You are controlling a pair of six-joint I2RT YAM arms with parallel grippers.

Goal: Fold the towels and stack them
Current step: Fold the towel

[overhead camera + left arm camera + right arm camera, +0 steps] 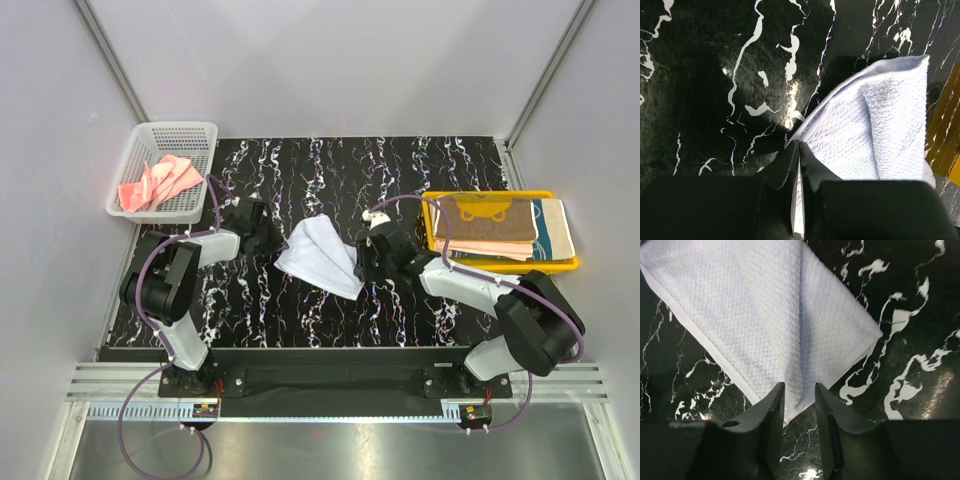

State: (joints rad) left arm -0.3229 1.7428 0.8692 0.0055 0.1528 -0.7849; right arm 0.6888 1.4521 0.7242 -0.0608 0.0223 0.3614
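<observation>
Biggest risk first: the black marble table point(420, 170) looks slick. If you pull with only one side gripped, the light blue-white towel point(318, 258) probably drags and bunches instead of folding. It lies lopsided and creased, edges not matched. Fold it as is and it will likely sit crooked on the folded stack point(490, 228) in the yellow tray point(540, 266), off to the right gripper's outer side. The coral pink towel point(158, 182) sits in the white mesh basket point(140, 150), beyond the left gripper on its outer side, and is not at stake now.

Left gripper point(799, 150): jaws pressed together on a thin sliver of the towel's edge. The bite is shallow and could slip out on a lift. The rest of the towel spreads ahead and to the right of its fingertips.

Right gripper point(799, 387): jaws narrow, not closed. A towel corner pokes into the gap, with a dark slit showing beside it. Close off-centre and you catch only the hem, or miss. The towel fans out straight ahead of the fingertips, flat on the table.
</observation>
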